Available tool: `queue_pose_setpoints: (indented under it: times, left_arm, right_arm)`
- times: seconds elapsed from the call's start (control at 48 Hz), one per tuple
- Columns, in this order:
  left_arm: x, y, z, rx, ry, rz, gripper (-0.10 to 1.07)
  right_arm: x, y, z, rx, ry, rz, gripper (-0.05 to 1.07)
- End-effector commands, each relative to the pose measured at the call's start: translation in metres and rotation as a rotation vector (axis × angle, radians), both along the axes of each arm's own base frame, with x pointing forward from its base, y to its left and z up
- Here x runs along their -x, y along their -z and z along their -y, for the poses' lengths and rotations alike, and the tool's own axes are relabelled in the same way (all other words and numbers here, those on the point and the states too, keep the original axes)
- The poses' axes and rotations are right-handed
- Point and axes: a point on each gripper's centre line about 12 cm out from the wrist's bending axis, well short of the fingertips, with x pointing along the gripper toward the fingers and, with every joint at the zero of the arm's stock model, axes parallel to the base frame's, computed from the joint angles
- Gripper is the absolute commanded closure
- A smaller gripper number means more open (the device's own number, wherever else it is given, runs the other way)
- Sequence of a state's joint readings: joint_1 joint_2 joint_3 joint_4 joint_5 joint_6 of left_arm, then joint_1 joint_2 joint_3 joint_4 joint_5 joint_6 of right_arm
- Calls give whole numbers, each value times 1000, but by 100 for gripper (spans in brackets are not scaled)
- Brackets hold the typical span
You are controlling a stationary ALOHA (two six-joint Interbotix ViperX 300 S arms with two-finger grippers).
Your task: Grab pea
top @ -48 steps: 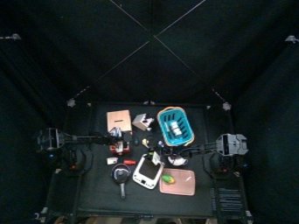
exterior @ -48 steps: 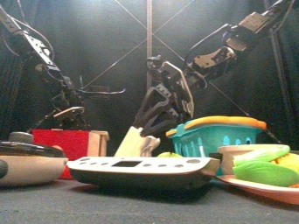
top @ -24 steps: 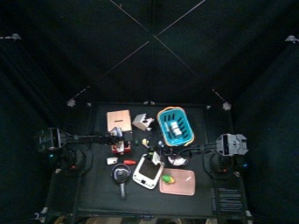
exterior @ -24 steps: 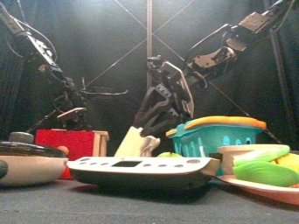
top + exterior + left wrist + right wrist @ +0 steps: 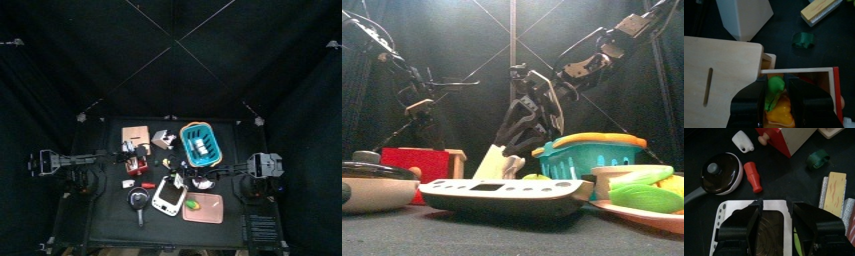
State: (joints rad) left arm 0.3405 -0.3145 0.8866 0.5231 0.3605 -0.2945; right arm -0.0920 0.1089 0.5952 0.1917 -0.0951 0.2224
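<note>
Left gripper, seen in the left wrist view: its two black jaws are clenched on the tiny bright-green toy pea, one jaw against each side of it. A yellow-orange toy piece shows just under the pea, between the jaws; cannot tell whether the two touch. Behind the jaws lies an open red box with pale wooden rim, and touching its edge a flat light-wood panel with a narrow slot. Well apart from the box: a white wedge-shaped block, a small dark-green toy piece on the black table, and a pale wooden block at the frame edge. In the top view the left arm comes in from the left of the frame and its gripper sits left of centre, over the red box; the pea is too small to make out there. In the front view that gripper hangs at upper left, above the red box, clear of the tabletop. The right gripper rests with jaws spread and nothing between them, over a white flat toy stove with a dark rectangular hotplate. Near it a black pan with lid and knob, a red cylinder just beside the pan, and a small white bottle-shaped piece. In the top view a blue slatted plastic basket stands right of centre.
</note>
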Motion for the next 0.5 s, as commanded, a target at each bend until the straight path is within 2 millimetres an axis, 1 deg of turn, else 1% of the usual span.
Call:
queue_pose_setpoints:
  times: [0.0, 0.146, 0.333, 0.479]
  left_arm:
    - [0, -15, 0, -22, 6, 44, 38]
    - [2, -18, 4, -25, 14, 56, 38]
    - [2, -18, 8, -23, 25, 57, 38]
    - [1, -22, 15, -26, 46, 61, 38]
  right_arm:
    - [-5, -19, 0, 6, -2, 52, 22]
    - [-5, -19, 0, 6, -2, 52, 22]
    - [-6, -20, -1, 7, -3, 55, 22]
    - [-6, -25, -1, 11, -6, 67, 22]
